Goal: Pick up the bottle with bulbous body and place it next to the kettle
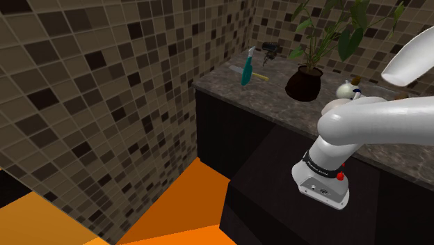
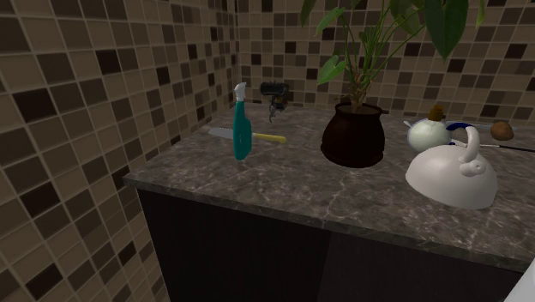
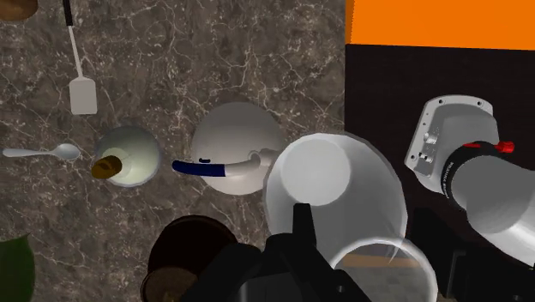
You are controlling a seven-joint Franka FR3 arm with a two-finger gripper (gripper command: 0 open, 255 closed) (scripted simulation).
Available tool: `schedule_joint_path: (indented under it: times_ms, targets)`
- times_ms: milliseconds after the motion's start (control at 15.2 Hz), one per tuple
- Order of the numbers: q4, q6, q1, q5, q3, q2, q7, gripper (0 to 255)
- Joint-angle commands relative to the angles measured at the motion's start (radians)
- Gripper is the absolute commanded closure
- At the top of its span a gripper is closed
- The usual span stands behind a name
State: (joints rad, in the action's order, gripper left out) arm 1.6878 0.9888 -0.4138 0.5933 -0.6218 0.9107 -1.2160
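1. Centrally on a dark marbled counter [image 2: 257, 184] stands the bottle [image 2: 426, 135]. It is pale and round-bodied with a brown stopper, and it is upright. It sits between a dark pot [image 2: 351, 137] and the white kettle [image 2: 452, 178], near both.
2. Leaves of the plant [image 2: 377, 34] in the pot spread above the counter, over the bottle's side of it.
3. A spoon [image 3: 43, 153] and a spatula [image 3: 81, 90] lie on the bottle's far side from the kettle, apart from it. The kettle's blue handle [image 3: 201, 167] points toward the bottle.
4. The second exterior view adds things further along the counter. A teal spray bottle [image 2: 241, 129] stands upright, a knife [image 2: 261, 136] with a yellow handle lies beside it, and a small dark object [image 2: 273, 93] sits by the tiled wall.
5. The wrist view looks straight down and shows a narrow gap between bottle and kettle. In the shoulder view the bottle peeks out just above the arm [image 1: 368, 125], whose white links cover the near counter.
6. The arm is folded, with its elbow low before the counter's edge and another link at that view's upper right.
7. The gripper [image 3: 369, 257] hangs high above the counter, pointing down over the arm's own links. Its fingers stand apart and grip nothing.
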Motion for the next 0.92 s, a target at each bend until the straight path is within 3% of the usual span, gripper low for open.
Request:
schedule_joint_path:
  times_ms: [0,264,858]
  targets:
    - [-0.029,-0.022,-0.005,0.036,-0.020,0.013,-0.053,255]
    - [-0.131,-0.067,0.002,0.119,-0.078,0.015,-0.182,255]
    - [0.061,0.011,-0.042,0.138,-0.080,0.126,-0.134,255]
